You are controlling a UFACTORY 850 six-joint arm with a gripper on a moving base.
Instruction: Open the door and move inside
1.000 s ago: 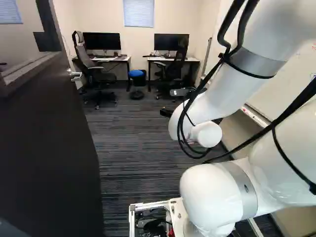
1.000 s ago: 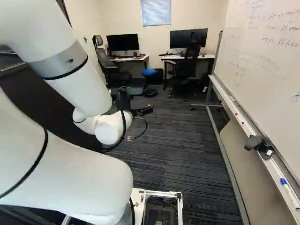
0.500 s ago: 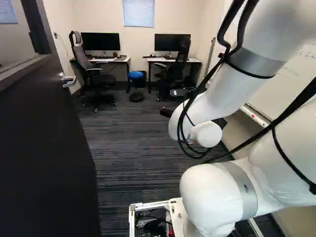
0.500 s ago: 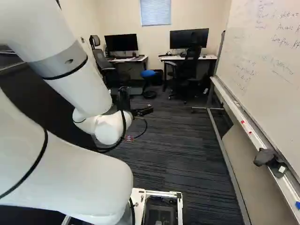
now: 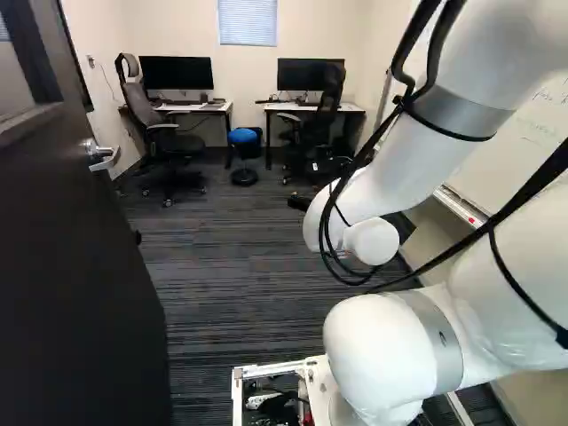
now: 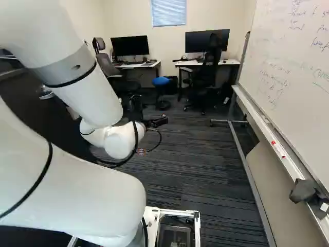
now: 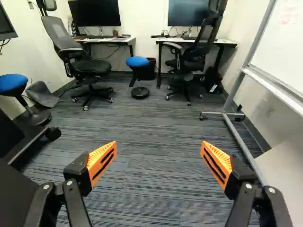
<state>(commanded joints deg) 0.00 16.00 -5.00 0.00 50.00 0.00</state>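
Right base view: door (image 6: 32, 107) left of the gripper (image 6: 156, 122), apart.

You see matt, smooth door (image 5: 71, 275), glossy metal handle (image 5: 103, 156). Your arm (image 5: 377, 351): smooth, glossy shell, satin metal-look bands (image 5: 461, 113). Below you, ribbed matt carpet (image 5: 240, 257). To your right, smooth, slightly glossy whiteboard (image 6: 290, 67).

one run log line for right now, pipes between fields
door: open, left of arm | jaws: open, empty | ahead: carpet, office chair | whiteboard: right of arm
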